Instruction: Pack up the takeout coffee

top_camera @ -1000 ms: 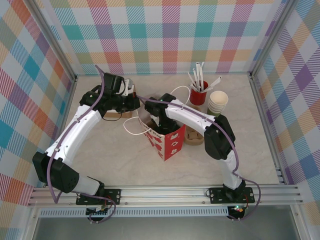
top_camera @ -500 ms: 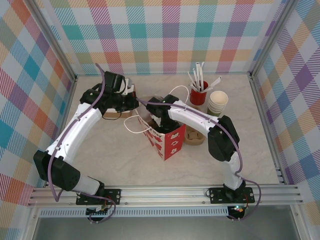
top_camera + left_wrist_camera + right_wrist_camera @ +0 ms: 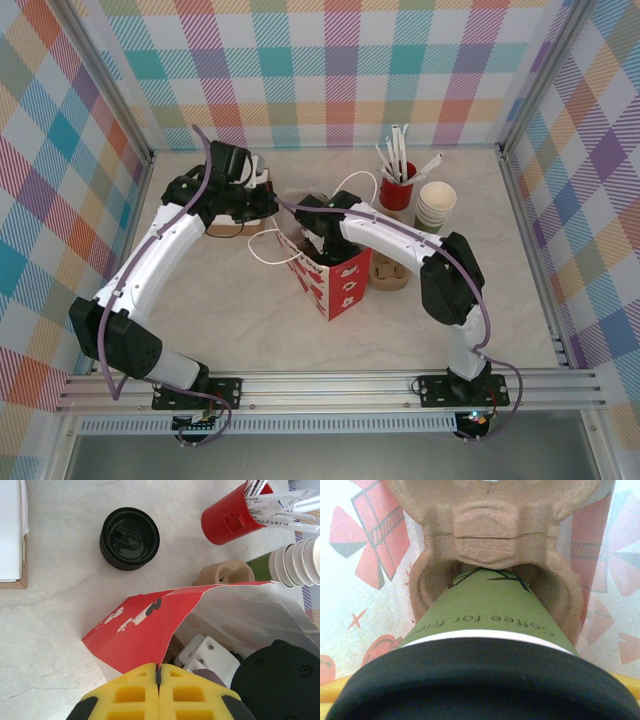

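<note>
Top view first. The left arm reaches over to the far-left rim of the red-and-white printed paper bag (image 3: 340,282), with the left gripper (image 3: 265,203) right at that rim. The right arm (image 3: 400,238) dives into the bag's open mouth. Compared with a second ago, the right elbow has swung a bit to the right but its wrist has stayed put. The left one crept back a touch, and the bag hasn't budged.

Left wrist cam: the yellow fingers (image 3: 135,695) are pressed together, pinching the bag's red edge to hold the mouth open. What looks like a short stack of round black plastic lids (image 3: 129,538) sits on the table beyond.

Right wrist cam: here's the takeout coffee (image 3: 490,615), an olive-green paper cup with a round black plastic lid. It's inside the bag, its base poking into a hole of the brown moulded-pulp cup carrier (image 3: 487,525). The right gripper (image 3: 480,700) looks clamped around it near the lid, jaws wide, though only slivers of yellow show at the bottom corners.

My read: the cup has been lined up and seated. I think it's fully down now, so letting go comes next.
</note>
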You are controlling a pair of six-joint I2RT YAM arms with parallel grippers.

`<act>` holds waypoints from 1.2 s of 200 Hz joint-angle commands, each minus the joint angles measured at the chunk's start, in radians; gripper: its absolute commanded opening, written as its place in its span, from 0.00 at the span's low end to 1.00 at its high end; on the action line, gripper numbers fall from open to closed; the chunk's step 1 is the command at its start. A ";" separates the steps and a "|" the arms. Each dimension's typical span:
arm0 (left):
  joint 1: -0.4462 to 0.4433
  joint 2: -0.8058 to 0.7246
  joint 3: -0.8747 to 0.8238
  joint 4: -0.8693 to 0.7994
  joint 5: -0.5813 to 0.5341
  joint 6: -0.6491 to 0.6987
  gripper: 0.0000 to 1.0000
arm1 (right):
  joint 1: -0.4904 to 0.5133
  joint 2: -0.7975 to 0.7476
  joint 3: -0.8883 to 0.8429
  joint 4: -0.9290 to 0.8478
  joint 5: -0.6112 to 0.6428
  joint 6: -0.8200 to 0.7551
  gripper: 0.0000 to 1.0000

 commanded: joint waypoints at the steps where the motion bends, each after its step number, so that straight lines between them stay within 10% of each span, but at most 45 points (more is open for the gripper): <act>1: 0.000 0.005 0.021 -0.015 -0.012 0.026 0.00 | -0.001 -0.048 0.020 -0.013 0.005 -0.004 0.82; 240: -0.001 -0.018 0.016 -0.023 0.008 0.073 0.00 | -0.001 -0.084 0.186 -0.087 0.023 0.000 1.00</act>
